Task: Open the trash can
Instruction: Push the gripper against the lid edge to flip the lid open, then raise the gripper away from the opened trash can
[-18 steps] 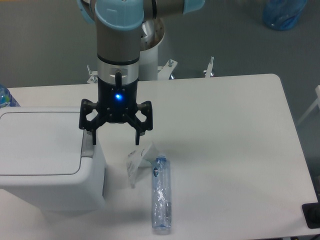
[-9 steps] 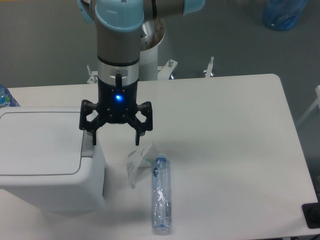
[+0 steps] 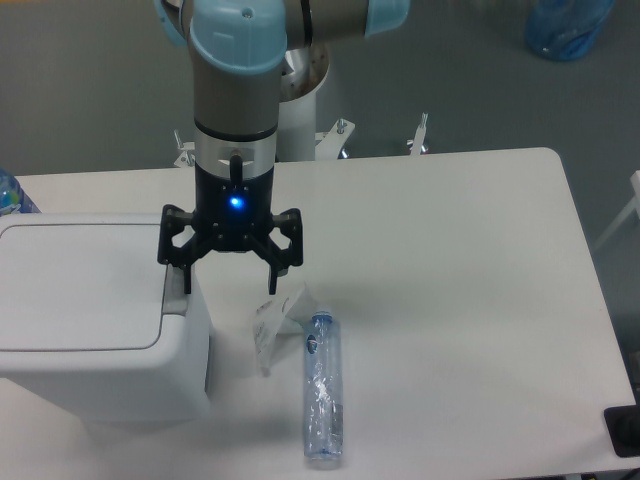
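Robot gripper hung with its fingers spread wide, holding nothing, over the right edge of a closed white trash can.

The trash can stood at the near left of the white table, its flat lid down and a grey tab at its right side; the gripper's left finger was right above that tab. Whether it touched could not be told. Just right of the can lay a clear plastic bottle, lengthwise toward the near edge, with a crumpled clear wrapper beside its top. A blue light glowed on the gripper body. A blue bag sat on the floor, far right.
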Controlling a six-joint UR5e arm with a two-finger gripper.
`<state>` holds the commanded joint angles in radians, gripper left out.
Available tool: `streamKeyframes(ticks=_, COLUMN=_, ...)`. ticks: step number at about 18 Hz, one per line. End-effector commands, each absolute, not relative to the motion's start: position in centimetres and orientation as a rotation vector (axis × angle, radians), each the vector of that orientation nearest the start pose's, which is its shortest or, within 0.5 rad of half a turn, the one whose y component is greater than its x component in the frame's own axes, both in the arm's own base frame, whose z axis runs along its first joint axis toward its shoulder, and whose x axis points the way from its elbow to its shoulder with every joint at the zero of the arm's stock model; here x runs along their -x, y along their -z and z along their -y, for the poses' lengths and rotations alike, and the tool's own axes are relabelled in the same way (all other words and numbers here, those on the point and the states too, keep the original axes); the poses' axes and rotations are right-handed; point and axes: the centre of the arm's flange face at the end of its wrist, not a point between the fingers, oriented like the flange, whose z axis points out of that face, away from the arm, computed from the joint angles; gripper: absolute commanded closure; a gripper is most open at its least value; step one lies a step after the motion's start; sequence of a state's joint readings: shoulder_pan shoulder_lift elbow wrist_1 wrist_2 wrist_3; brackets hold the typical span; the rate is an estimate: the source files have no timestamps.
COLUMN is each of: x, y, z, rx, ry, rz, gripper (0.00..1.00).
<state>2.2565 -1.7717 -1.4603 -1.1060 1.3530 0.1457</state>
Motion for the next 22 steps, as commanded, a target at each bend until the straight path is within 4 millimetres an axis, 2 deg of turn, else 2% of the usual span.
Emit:
streamKeyframes(ticks=4, x=26.2, y=-48.3, z=-56.5, rx=2.639, ry=0.069, rz=0.669, gripper=0.0)
streamKeyframes(ticks=10, x=26.1, y=-48.6, z=-56.4, rx=2.636, ry=0.068, rz=0.668, gripper=0.0)
streamKeyframes(ticks=13, x=26.3, y=-49.8, z=-56.5, rx=2.618, ry=0.052, rz=0.653, gripper=0.0)
streamKeyframes(ticks=15, x=26.5, y=-51.4, z=-56.8, rx=2.595, ry=0.026, rz=0.631, gripper=0.0)
streamKeyframes(ticks=18, x=28.1, y=-53.5, z=-56.2, rx=2.568, ry=-0.025, rz=0.592, gripper=0.0)
streamKeyframes(ticks=22, x=31.6, y=-53.9, z=-53.9, rx=2.581, ry=-0.106, rz=0.547, gripper=0.0)
